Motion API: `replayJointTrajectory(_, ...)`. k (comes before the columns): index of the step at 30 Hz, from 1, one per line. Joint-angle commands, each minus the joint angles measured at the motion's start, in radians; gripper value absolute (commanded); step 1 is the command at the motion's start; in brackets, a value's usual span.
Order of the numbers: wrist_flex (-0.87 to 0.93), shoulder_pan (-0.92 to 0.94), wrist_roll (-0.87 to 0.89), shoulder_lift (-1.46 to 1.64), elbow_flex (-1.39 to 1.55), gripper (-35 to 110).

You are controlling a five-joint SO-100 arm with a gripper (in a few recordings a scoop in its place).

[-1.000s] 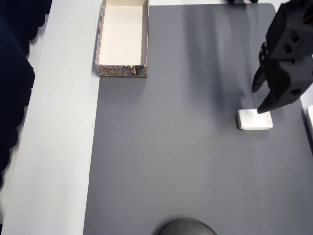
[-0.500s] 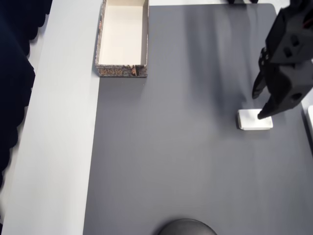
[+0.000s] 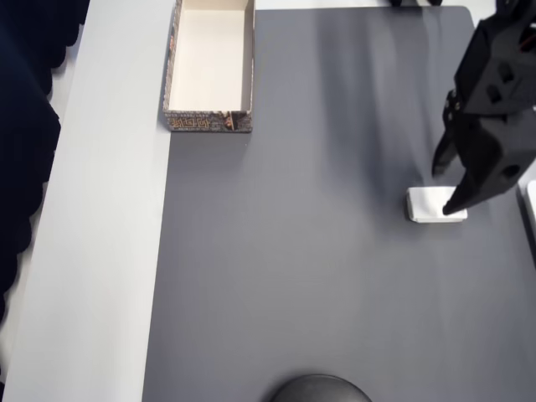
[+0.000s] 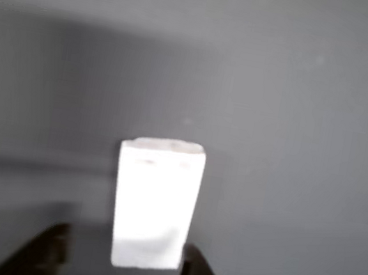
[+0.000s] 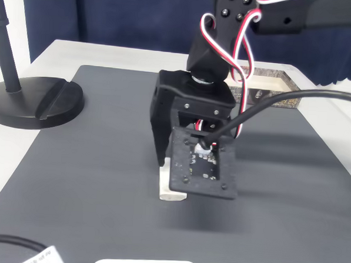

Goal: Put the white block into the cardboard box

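While flat, white block (image 3: 435,205) lengthwise left-right

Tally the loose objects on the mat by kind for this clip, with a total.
white block: 1
cardboard box: 1
Total: 2

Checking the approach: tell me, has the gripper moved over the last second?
Yes. In the overhead view the gripper has crept toward the picture's bottom over the unmoved white block, its jaws open around it.
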Motion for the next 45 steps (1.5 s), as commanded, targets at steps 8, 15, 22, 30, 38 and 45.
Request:
replayJointTrajectory(8, -0.003, -0.009, 0.009, 0.011, -0.072, 27)
replayJointTrajectory(15, -0.04, -0.008, 0.018, -0.005, -0.072, 27)
replayJointTrajectory(22, -0.055, -0.008, 0.021, -0.029, -0.084, 27)
replayJointTrajectory(30, -0.075, -0.011, 0.041, -0.049, -0.101, 29)
replayJointTrajectory(38, -0.077, -0.014, 0.048, -0.064, -0.101, 29)
replayJointTrajectory(45, -0.077, -0.012, 0.057, -0.072, -0.101, 30)
